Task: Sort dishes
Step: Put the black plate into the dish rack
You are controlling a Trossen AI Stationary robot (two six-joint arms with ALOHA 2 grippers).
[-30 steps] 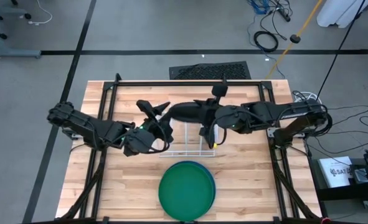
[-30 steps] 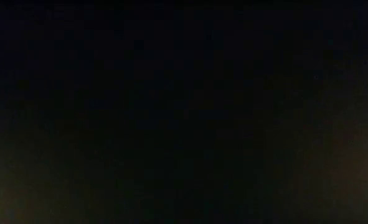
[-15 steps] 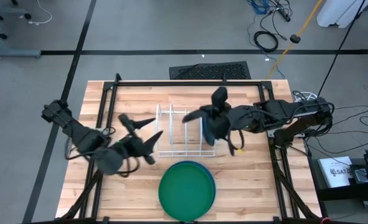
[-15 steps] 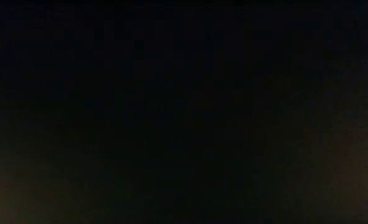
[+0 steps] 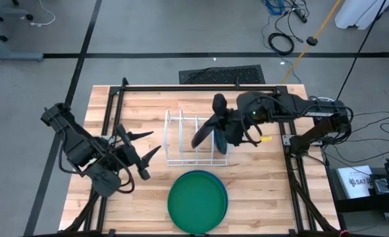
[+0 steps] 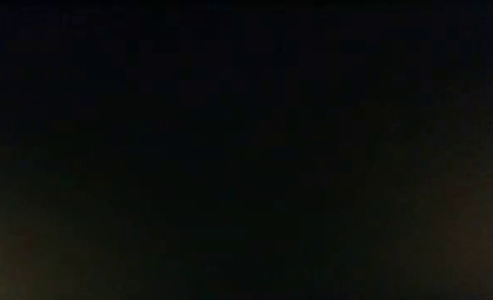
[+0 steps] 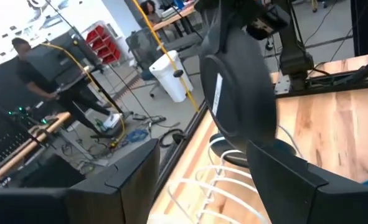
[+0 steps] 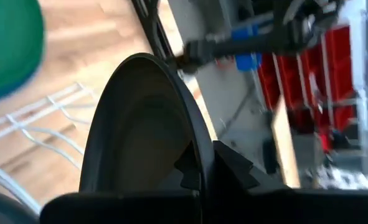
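My right gripper (image 5: 224, 129) is shut on a small dark dish (image 5: 206, 133) that stands on edge over the right part of the white wire rack (image 5: 181, 141). The dish also shows in the left wrist view (image 7: 240, 93). A second dark dish (image 5: 220, 149) seems to stand in the rack's right end. The green plate (image 5: 195, 201) lies on the light blue plate (image 5: 225, 197) near the table's near edge. My left gripper (image 5: 143, 146) is open and empty, left of the rack. The low view is dark. My right gripper pinches the dark dish's rim (image 8: 199, 158) between its two fingers, one on each face. The fingers come from the table's right side. The dish stands on edge, tilted, over the rack wires; whether its lower edge (image 5: 195, 142) touches the rack I cannot tell.
A black metal frame (image 5: 181, 88) runs round the wooden table. People and furniture show in the room beyond (image 7: 40, 74). Bare wood lies left of the plates (image 5: 135, 197) and right of them (image 5: 260, 191).
My left gripper has drawn back from the rack toward the table's left and near edges. My right gripper has carried the dark dish a little toward the table's near edge, and the dish has turned from nearly flat onto its edge.
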